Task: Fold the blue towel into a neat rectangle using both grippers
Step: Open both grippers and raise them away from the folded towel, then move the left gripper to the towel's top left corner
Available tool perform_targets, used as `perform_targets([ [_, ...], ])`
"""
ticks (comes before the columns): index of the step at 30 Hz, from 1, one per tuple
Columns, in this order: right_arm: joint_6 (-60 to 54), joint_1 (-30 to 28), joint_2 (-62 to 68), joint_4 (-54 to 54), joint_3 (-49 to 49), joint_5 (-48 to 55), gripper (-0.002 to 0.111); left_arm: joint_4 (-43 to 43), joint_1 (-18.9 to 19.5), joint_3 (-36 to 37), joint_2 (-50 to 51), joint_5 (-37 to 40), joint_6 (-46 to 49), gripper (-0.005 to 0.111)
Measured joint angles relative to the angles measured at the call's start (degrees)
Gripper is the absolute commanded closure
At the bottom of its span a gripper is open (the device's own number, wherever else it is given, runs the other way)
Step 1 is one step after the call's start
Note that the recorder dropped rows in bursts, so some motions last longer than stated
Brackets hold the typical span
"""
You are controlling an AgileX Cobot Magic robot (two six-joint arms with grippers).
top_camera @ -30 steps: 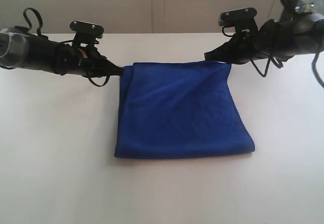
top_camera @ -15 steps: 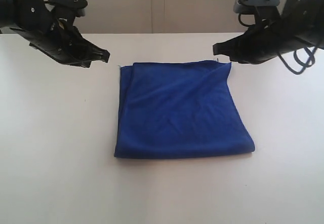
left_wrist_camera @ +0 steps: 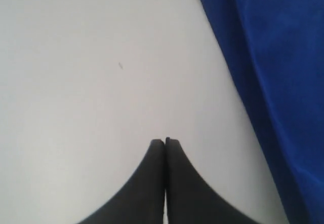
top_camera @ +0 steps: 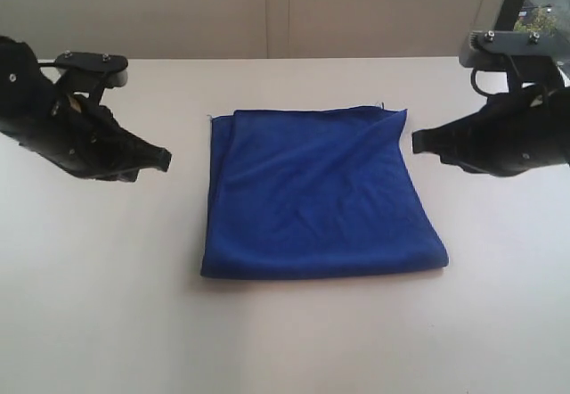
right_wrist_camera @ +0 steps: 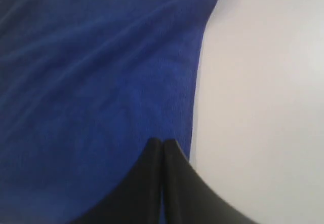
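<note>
Lying flat mid-scene on the table (top_camera: 285,340), the blue towel (top_camera: 316,193) is folded into a rough rectangle, with a rumpled far edge and a slanting right side. The left gripper (top_camera: 163,158) hovers off its left side, fingers pressed together, empty. The right gripper (top_camera: 417,141) hovers by the right edge, fingers together, holding nothing. Both probably sit clear so the fold rests undisturbed; the task looks nearly done.

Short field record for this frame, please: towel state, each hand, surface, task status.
towel: blue towel, folded into a rough rectangle, lying flat, lightly creased
left hand: shut, empty, apart from the towel's left edge
right hand: shut, holding nothing, by the towel's right edge
surface: white table
task status: the fold looks done, though the layers at the far edge do not quite line up
</note>
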Motion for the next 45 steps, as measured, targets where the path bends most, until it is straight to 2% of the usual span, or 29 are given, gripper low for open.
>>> perform_targets([
  [9,0.3,0.0,-4.9,0.0,5.6,0.6,0.108,-1.9,0.0,8.8,-6.5,-1.5,0.0,0.107],
  [19,0.4,0.0,-3.5,0.0,5.7,-4.5,0.108,-2.5,0.0,8.8,-7.6,-6.7,0.0,0.107],
  [28,0.2,0.0,7.5,-0.1,-0.8,-10.3,0.108,-2.8,0.0,-1.4,-0.5,-3.6,2.6,0.107],
  [38,-3.5,-3.7,17.7,-0.5,-5.0,-20.3,0.108,-2.8,0.0,-12.7,9.8,-4.6,6.9,0.107],
  [45,-3.6,-4.0,19.0,-0.5,-8.0,-19.0,0.108,-2.8,0.0,-22.6,18.5,-5.3,7.3,0.107],
])
